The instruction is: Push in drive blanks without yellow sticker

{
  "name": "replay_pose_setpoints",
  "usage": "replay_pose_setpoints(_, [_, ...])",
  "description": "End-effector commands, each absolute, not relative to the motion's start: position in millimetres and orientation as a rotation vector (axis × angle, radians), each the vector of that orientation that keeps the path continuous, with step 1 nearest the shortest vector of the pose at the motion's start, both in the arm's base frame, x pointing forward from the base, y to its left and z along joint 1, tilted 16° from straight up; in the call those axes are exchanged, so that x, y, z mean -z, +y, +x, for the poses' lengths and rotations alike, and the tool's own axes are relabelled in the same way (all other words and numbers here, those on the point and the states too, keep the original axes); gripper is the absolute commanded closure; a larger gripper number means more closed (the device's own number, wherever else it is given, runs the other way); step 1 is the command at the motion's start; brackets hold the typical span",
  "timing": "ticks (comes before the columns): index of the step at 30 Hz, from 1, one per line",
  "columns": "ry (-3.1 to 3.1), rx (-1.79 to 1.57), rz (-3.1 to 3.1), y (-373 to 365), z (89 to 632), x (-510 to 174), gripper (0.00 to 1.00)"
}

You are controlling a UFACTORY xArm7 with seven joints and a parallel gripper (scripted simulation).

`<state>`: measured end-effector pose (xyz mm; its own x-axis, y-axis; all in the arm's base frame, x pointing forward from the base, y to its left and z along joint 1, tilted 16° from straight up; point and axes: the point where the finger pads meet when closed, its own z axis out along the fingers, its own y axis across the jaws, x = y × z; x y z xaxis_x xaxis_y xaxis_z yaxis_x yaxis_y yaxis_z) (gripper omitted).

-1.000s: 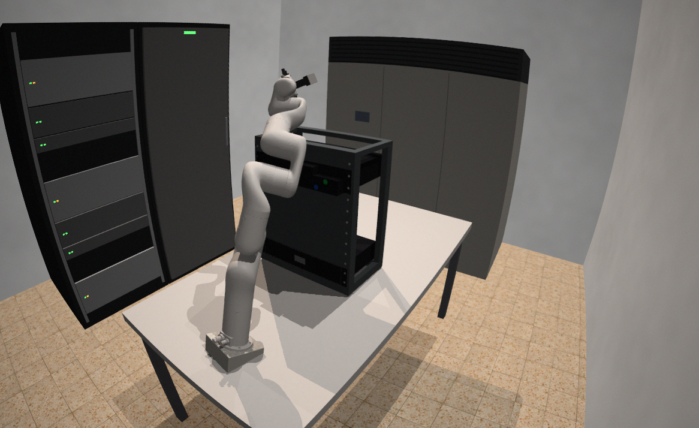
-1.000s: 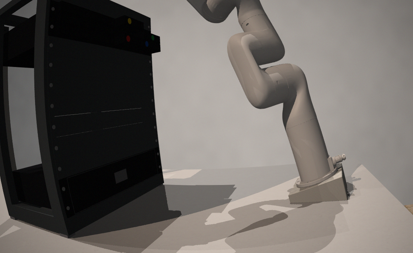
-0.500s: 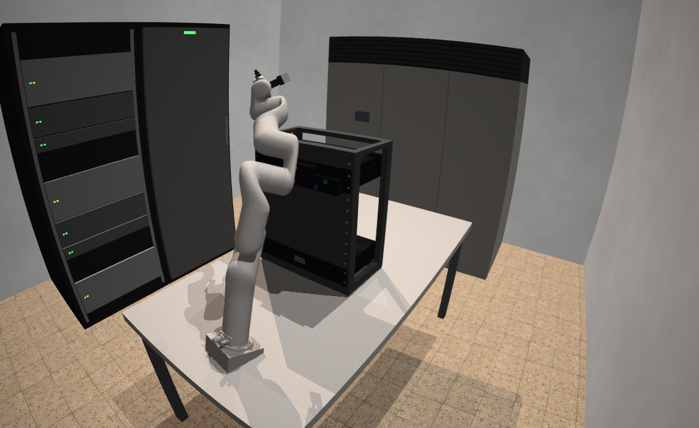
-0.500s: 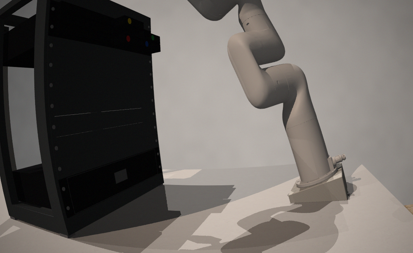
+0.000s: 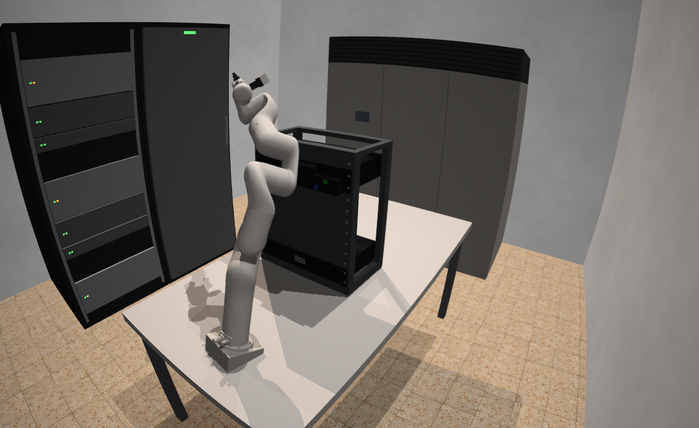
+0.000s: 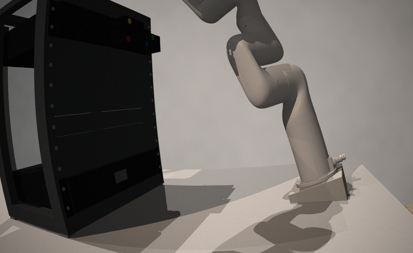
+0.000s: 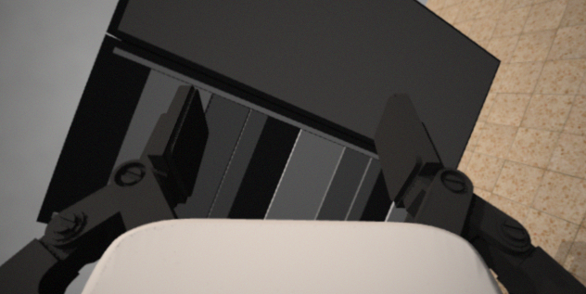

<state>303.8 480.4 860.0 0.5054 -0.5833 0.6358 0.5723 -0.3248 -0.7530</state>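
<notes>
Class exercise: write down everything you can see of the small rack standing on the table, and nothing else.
The rack is a black, open-framed box of four posts that looks like metal, upright on the white table. Pale screw dots run down its front posts. Dark flat panels fill most of its front. Near the top, blanks stand out of the front, with yellow, red, blue and green stickers. A small pale label marks the bottom panel. The arm is not touching it.
</notes>
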Motion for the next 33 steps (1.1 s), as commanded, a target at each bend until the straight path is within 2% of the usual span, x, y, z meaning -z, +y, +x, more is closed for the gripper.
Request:
replay_pose_setpoints(1, [0.024, 1.195, -1.449, 482, 275, -843, 0.0])
replay_pose_setpoints(18, [-0.013, 1.229, -1.377, 494, 199, -806, 0.0])
replay_pose_setpoints(33, [0.037, 1.316, -1.264, 450, 133, -771, 0.0])
